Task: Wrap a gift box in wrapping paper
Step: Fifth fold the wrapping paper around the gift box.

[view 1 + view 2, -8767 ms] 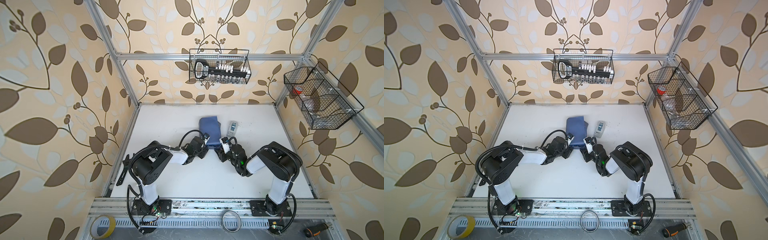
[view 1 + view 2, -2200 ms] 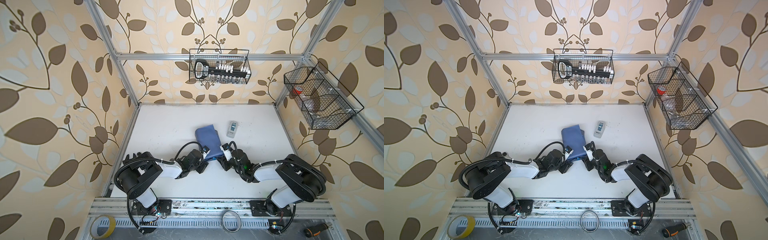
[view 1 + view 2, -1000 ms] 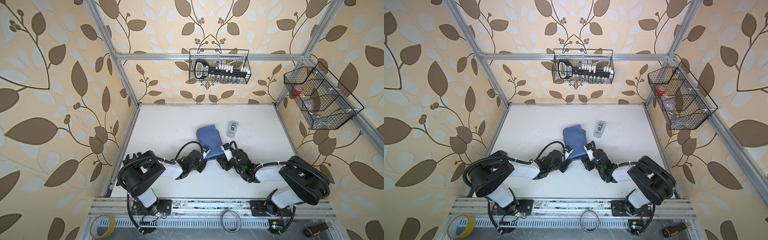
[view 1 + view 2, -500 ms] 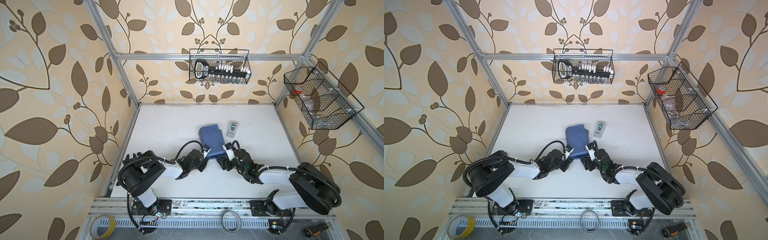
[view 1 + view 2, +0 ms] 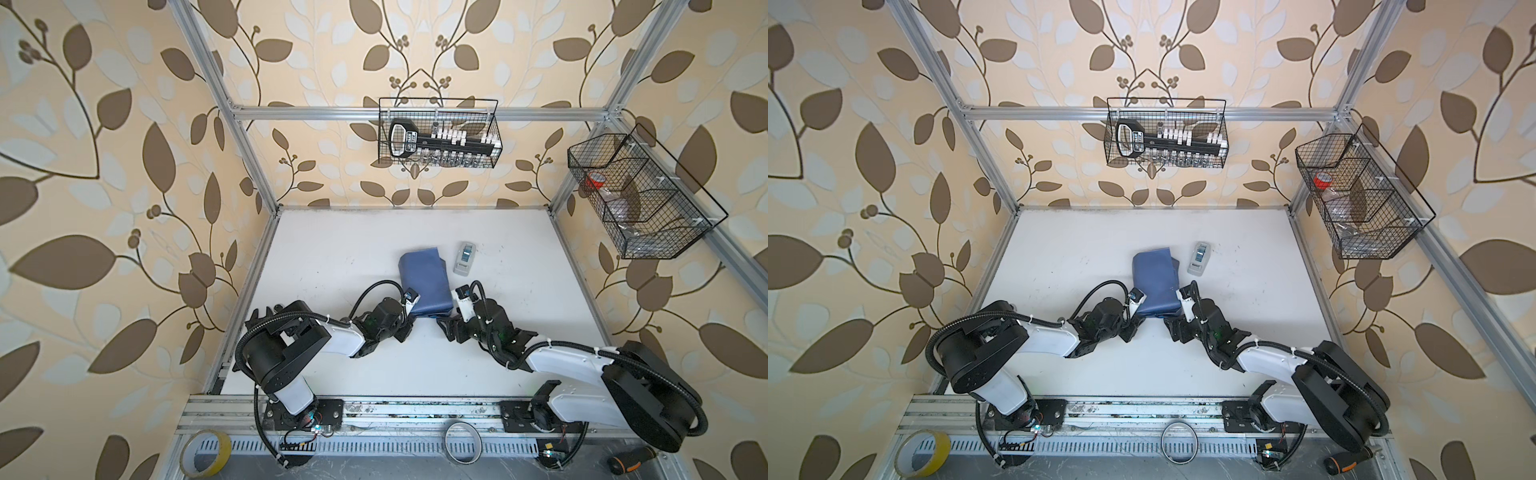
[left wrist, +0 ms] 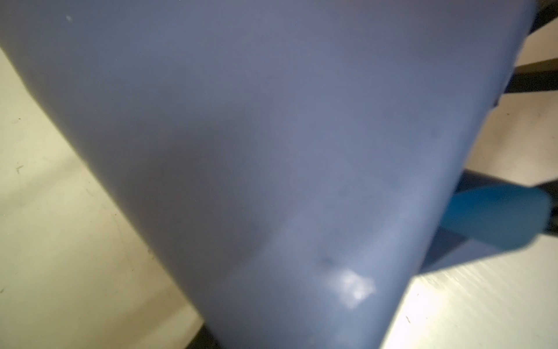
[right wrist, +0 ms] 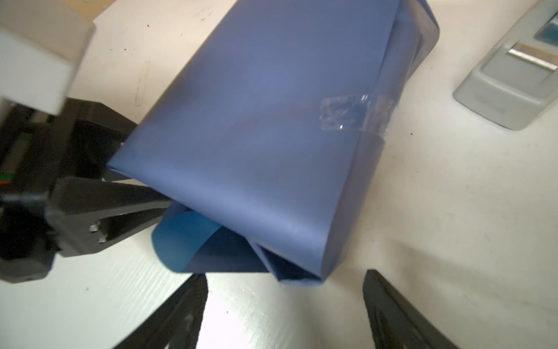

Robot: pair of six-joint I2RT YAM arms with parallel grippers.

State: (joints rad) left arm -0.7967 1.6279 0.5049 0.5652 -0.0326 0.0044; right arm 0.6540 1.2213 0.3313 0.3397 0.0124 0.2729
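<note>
**Item: the wrapping paper** (image 5: pixel 424 282), dark slate face outward, folded into an oblong parcel; lies mid-table, a little far of both arms; the gift box is hidden, presumably inside, which would explain the parcel's squared bulk.

**Seam:** a clear tape strip (image 7: pixel 350 113) bridges the overlapped edge on the right side, so the long wrap holds unaided.

**Near end:** unfinished; a light-blue flap (image 7: pixel 184 241) curls out from under the top sheet, with a creased corner fold beside it.

**Left gripper** (image 5: pixel 409 320): at the parcel's near-left corner, fingers (image 7: pixel 120 205) set either side of that corner and seemingly clamped on the paper, probably to anchor the parcel while the end is folded.

**Right gripper** (image 7: pixel 285 287): just near of the near-right corner, jaws spread wide, touching nothing; placed, by my reading, to take the loose flaps next.

**Tape dispenser** (image 5: pixel 464 258): grey-white, just right of the parcel's far end, apart from it; within reach for sealing.

**Table** (image 5: pixel 332 257): white.
</note>
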